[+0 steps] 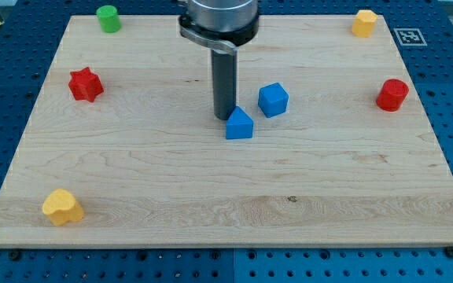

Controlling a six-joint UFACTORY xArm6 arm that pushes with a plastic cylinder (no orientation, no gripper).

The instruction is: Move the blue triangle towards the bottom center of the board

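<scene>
Blue triangle (240,125): my tip (224,118), gripperless, touching its upper-left edge; off-centre push risks spinning it toward nearby blue cube (273,100).

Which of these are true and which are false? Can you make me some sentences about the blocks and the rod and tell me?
1. My tip is right beside the blue triangle, at its upper left in the view. True.
2. The blue cube sits at the view's bottom left corner. False: it is near the middle, just up and right of the blue triangle; the yellow block is at bottom left.
3. The green block is near the top edge of the board. True.
4. The red star-shaped block is on the view's right. False: it is on the left; the red cylinder is on the right.
5. There are two yellow blocks. True: the second is at top right.
</scene>
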